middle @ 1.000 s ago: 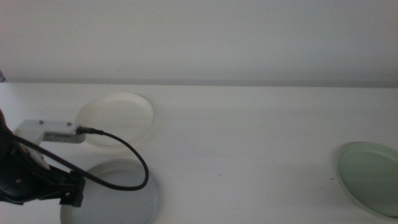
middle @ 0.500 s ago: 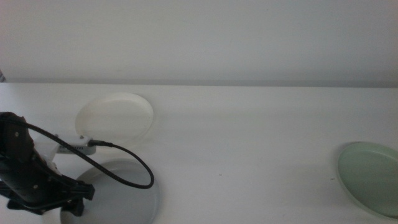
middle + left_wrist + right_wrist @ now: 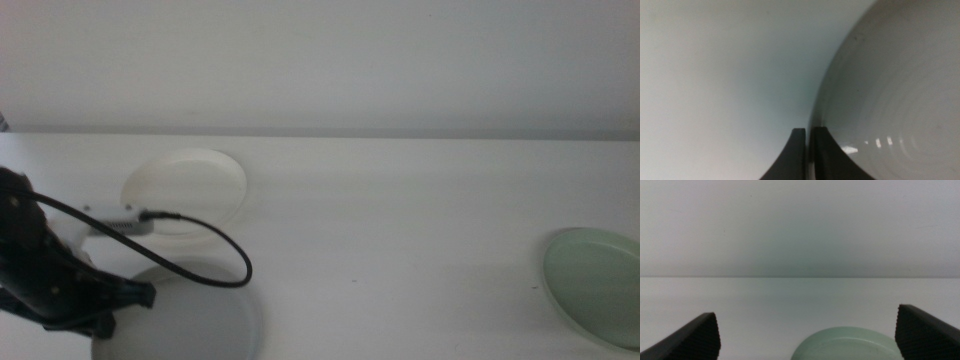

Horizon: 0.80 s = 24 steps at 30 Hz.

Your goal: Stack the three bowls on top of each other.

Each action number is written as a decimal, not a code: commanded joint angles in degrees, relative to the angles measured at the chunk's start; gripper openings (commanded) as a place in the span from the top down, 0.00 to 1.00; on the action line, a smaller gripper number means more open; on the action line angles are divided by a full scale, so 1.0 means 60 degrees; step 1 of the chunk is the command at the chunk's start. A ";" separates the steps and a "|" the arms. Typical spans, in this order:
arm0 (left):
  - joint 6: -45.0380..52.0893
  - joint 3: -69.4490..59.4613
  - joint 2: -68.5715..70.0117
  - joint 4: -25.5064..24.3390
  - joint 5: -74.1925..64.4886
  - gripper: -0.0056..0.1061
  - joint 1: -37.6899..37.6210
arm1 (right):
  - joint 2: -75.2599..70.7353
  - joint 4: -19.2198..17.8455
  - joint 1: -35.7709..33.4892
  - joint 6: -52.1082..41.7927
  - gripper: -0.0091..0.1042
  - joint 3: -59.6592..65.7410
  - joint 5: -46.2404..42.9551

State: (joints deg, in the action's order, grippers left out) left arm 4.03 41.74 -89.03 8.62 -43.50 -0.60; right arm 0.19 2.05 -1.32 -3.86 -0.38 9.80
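At the lower left of the middle view the left gripper (image 3: 118,305) sits at the left rim of the grey bowl (image 3: 195,320), which lies on the table (image 3: 400,220) at the bottom edge of the frame. In the left wrist view its two dark jaws stand almost together, pinching the thin rim of the grey bowl (image 3: 890,100) between them. Compared with half a second ago, the dark arm has shifted slightly: its black cable (image 3: 200,250) now loops farther right, and the grey bowl's visible right edge reaches a little farther right and appears larger, as if tilted or lifted, though the pictures do not settle whether it is off the table. The white bowl (image 3: 185,190) lies just above it, in the upper left, unchanged in place. The mint green bowl (image 3: 595,285) lies at the right edge, well apart from the other two, also where it was. In the right wrist view the right gripper (image 3: 810,335) waits with jaws spread wide, the mint green bowl (image 3: 847,344) low between them
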 commanded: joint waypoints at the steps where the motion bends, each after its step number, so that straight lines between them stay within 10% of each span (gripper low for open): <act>1: -0.0396 0.0419 0.0675 0.0076 -0.0893 0.97 -0.0173 | -0.0372 -0.0077 0.0041 -0.0044 0.10 0.0420 -0.0039; 24: -0.1177 0.9387 -0.5184 0.0702 -0.4527 0.97 -0.3365 | -0.0372 -0.0077 0.0041 -0.0044 0.10 0.0420 -0.0039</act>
State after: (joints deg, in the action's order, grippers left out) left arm -2.53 95.34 -117.80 12.13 -69.15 -20.22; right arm 0.19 2.05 -1.32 -3.86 -0.38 9.80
